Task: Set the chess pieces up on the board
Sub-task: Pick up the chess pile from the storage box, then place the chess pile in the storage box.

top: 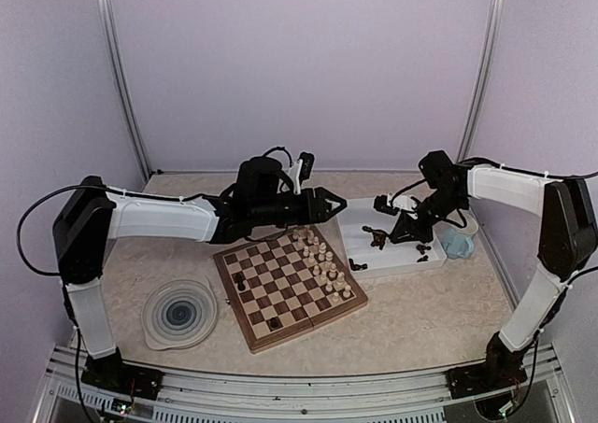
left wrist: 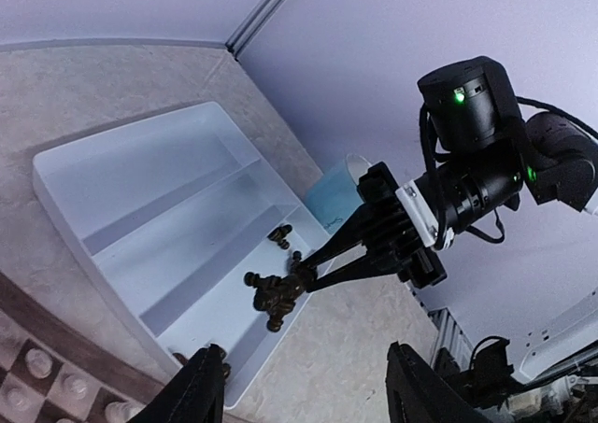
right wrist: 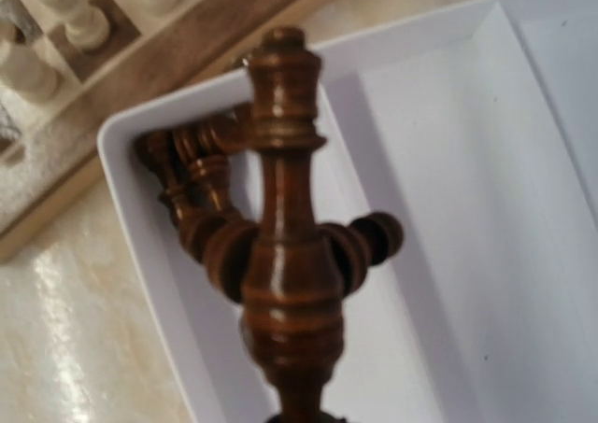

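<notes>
Just off the right edge of the board, over the middle of the white tray, a dark piece stands upright in the right gripper, jaws closed on its lower end, above a heap of other dark pieces. Picking looks done; next comes a handover to the left gripper, lifted clear of the tray wall and the pale pieces ranked along the board's right. Over the board's far edge hangs the left gripper, parted and empty.
</notes>
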You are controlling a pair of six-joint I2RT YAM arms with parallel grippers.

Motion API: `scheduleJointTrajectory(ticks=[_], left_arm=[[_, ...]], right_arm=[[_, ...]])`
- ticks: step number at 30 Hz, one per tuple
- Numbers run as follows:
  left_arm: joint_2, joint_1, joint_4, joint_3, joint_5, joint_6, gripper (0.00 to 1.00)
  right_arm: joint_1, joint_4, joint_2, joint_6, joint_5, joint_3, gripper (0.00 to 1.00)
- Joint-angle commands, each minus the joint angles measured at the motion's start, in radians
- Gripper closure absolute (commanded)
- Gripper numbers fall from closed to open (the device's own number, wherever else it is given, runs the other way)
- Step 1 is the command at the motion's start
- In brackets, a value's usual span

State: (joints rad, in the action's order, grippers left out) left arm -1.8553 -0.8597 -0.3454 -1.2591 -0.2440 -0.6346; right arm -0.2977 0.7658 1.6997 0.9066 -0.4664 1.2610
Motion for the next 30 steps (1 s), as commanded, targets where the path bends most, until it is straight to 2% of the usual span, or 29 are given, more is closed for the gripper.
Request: scheduleJointTrajectory(ticks=[1,7,18,23,30], left_arm=[[-0.143,-0.026,0.017,-0.178,-0.106,-0.109,0.41],[-0.314,-0.040,0.044,-0.340,-0.157,-0.188,0.48],[-0.376,-0.045,0.031,-0.372,-0.151,-0.221,0.58],[-0.376,-0.043,0.030,-0.352,-0.116,-0.229,0.48],[-0.351,-0.038,-0.005,-0.323,-0.087,-0.225,0.44]], right_arm=[[0.011,-0.027,-0.049,0.002,-0.085,-0.023,0.99],[0.011,-0.035,-0.071,-0.010,-0.093,-0.030,0.99],[0.014,-0.034,-0.071,-0.011,-0.089,-0.033,0.99],[0.014,-0.032,-0.068,-0.012,-0.086,-0.029,0.99],[0.015,-0.031,-0.058,-0.015,-0.083,-0.027,0.99]])
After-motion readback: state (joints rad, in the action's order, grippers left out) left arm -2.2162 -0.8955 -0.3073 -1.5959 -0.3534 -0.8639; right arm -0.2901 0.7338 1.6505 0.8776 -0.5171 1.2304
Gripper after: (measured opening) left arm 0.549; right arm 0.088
